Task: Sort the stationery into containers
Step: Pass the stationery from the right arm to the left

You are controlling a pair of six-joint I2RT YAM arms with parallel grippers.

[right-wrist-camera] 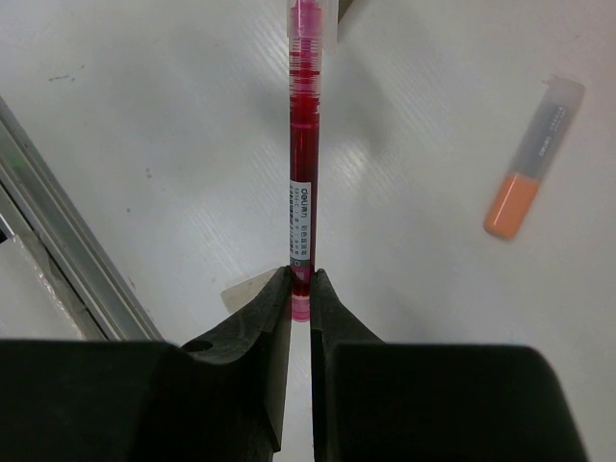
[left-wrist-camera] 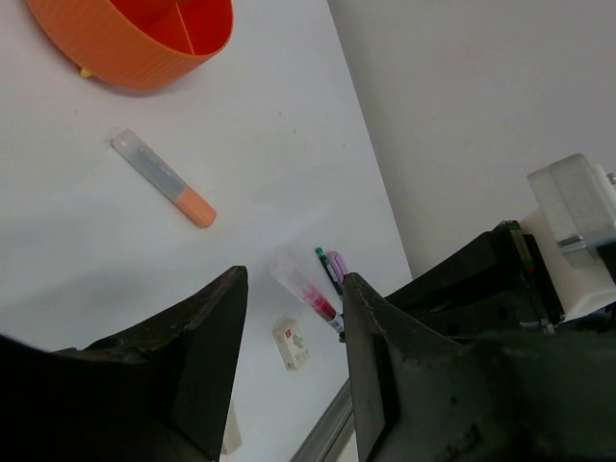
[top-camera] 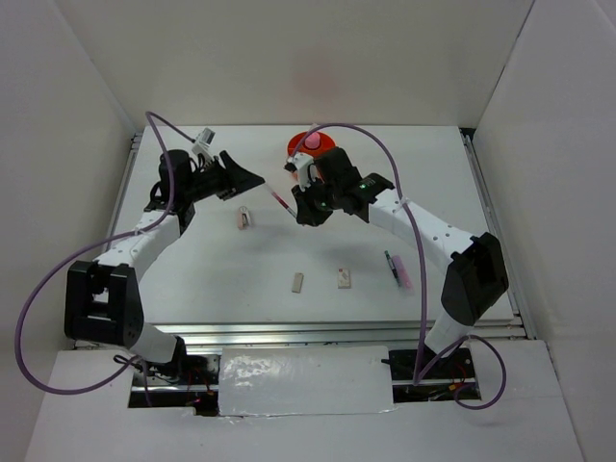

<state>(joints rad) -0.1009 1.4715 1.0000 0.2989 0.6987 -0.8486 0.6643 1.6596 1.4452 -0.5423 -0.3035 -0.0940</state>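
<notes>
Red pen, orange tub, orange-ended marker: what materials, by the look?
Red pen: clear glossy plastic barrel, probably; red ink shows through. Orange tub: opaque moulded plastic, it seems; fine ribs on the wall. Marker: frosted translucent body, opaque orange end; likely plastic.

The left arm point(top-camera: 144, 231) and right arm point(top-camera: 428, 229) are white tubes joined by blocky black housings, each trailing a purple cable point(top-camera: 18, 337). The left gripper point(left-wrist-camera: 294, 284) and right gripper point(right-wrist-camera: 299, 277) carry black wedge-shaped jaws. A green light point(top-camera: 363, 185) glows on the right arm.
</notes>
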